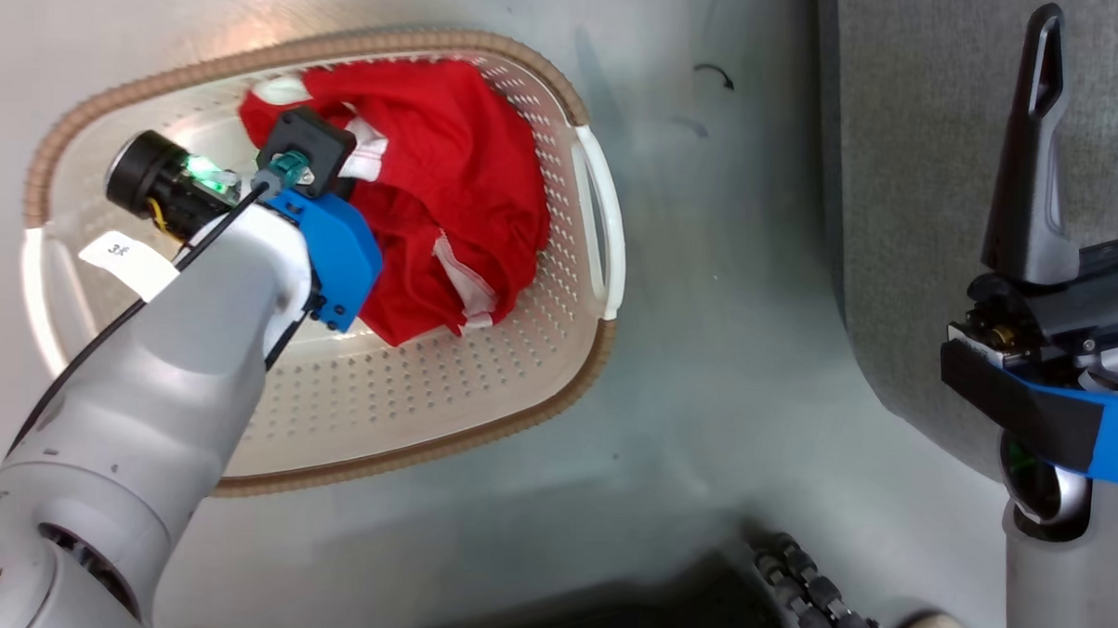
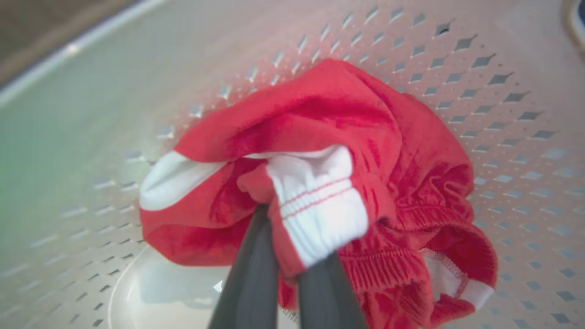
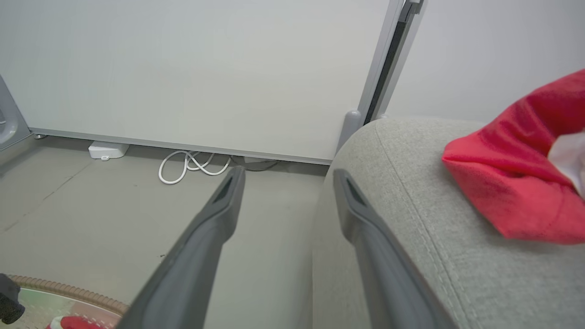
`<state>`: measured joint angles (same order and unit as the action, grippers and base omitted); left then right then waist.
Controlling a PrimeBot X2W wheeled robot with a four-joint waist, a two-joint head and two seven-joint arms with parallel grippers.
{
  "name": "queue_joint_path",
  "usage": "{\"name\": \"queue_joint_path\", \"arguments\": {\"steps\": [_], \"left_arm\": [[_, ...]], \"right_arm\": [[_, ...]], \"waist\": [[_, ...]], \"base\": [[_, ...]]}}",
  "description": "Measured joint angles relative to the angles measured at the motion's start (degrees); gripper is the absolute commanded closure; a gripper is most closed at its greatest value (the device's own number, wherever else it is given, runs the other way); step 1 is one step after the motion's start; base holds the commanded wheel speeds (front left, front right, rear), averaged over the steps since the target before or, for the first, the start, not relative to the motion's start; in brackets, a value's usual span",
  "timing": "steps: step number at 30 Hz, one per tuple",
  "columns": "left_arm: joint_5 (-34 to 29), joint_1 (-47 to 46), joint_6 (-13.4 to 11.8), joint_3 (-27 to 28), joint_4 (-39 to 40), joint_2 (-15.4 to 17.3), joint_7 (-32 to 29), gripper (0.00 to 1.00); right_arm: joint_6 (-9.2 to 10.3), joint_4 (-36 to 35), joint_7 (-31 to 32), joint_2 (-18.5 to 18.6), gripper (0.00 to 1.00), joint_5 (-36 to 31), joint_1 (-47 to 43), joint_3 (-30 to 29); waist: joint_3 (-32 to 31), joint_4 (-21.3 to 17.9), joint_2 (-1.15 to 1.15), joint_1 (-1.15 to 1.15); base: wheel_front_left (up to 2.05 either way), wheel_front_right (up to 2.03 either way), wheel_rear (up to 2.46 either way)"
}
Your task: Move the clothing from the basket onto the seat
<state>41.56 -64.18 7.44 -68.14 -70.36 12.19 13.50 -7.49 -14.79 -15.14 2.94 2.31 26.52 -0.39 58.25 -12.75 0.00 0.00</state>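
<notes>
Tool check: found left tool [image 2: 292, 237] pinching white cuff [image 2: 320, 201] of red clothing [image 2: 347, 119] bunched inside basket [image 1: 407, 411]; noted right tool [image 3: 288, 173] spread apart, poised at rounded edge of seat [image 3: 411, 205]; recorded second red garment [image 3: 516, 183] lying on seat, well apart from basket; logged basket standing on grey floor [image 1: 706, 356], near seat corner.

The basket [image 1: 408, 383] stands on the grey floor [image 1: 706, 375], just beside the seat [image 1: 908, 177].
</notes>
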Motion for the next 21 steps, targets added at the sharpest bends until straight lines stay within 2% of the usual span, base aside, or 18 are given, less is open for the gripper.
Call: {"name": "queue_joint_path", "arguments": {"steps": [7, 10, 21], "left_arm": [[1.3, 1.0, 0.0, 1.4, 2.6, -0.9, 1.4, 1.00], [1.3, 1.9, -0.5, 4.7, 6.1, -0.5, 1.5, 1.00], [-5.4, 12.0, -1.9, 14.8, 17.2, 2.0, 1.5, 1.00]], "right_arm": [[0.00, 2.1, 0.0, 0.0, 0.00, 0.0, 0.0, -0.8], [0.00, 3.2, 0.0, 0.0, 0.00, 0.0, -0.1, -1.1], [0.00, 7.3, 0.0, -0.1, 0.00, 0.1, -3.6, -1.7]], "waist": [[-4.0, 2.1, 0.00, 0.00], [-6.5, 3.0, 0.00, 0.00], [-18.2, 5.3, 0.00, 0.00]], "base": [[0.00, 0.00, 0.00], [0.00, 0.00, 0.00], [0.00, 0.00, 0.00]]}}
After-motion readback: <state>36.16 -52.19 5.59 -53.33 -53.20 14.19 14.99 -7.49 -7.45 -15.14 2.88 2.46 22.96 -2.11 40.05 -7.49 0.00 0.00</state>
